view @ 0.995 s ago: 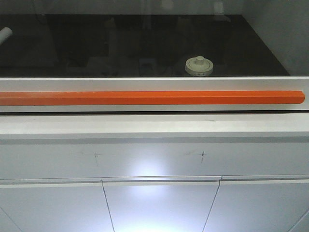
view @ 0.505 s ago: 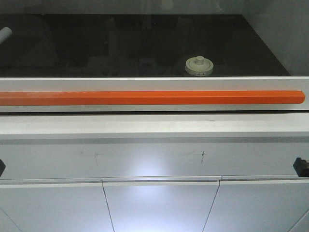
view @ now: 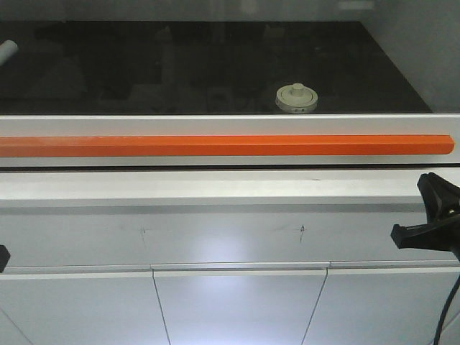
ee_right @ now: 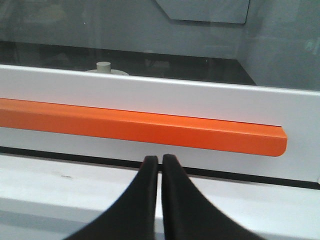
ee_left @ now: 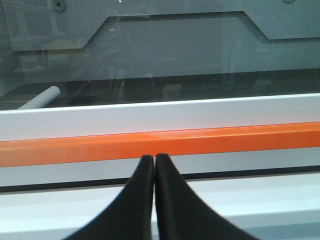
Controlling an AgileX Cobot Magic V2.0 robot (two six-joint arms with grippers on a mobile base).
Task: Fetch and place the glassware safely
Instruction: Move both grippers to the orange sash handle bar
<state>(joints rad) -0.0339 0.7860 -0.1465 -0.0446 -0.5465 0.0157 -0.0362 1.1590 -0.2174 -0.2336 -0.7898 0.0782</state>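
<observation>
The glass jar [view: 296, 98] with its cream-white lid stood on the dark worktop [view: 180, 65] inside the cabinet, right of centre and near the front. It was behind the glass sash [view: 215, 43] and touched by neither arm.

The right gripper [ee_right: 159, 159] had its two black fingers pressed together on nothing. It hovered before the white sill [view: 215, 188], just below the orange handle bar [view: 223, 145]. The left gripper [ee_left: 154, 157] was likewise clenched and empty, facing the same bar farther left. A white tube [ee_left: 42, 97] lay at the far left of the worktop.

The work appeared to be at the approach, with the fetch not yet begun. The sash looked lowered between the arms and the jar. The next move probably called for lifting it by the orange bar. Either the clenched fingers would be hooked beneath the bar or they would be parted to take hold of it. Only then could a gripper reach the jar.

A second earlier the front view had shown no arm at all. Half a second earlier only a corner of the right gripper had shown, low at the right edge. It had since descended and come further into the frame. The jar had not moved.
</observation>
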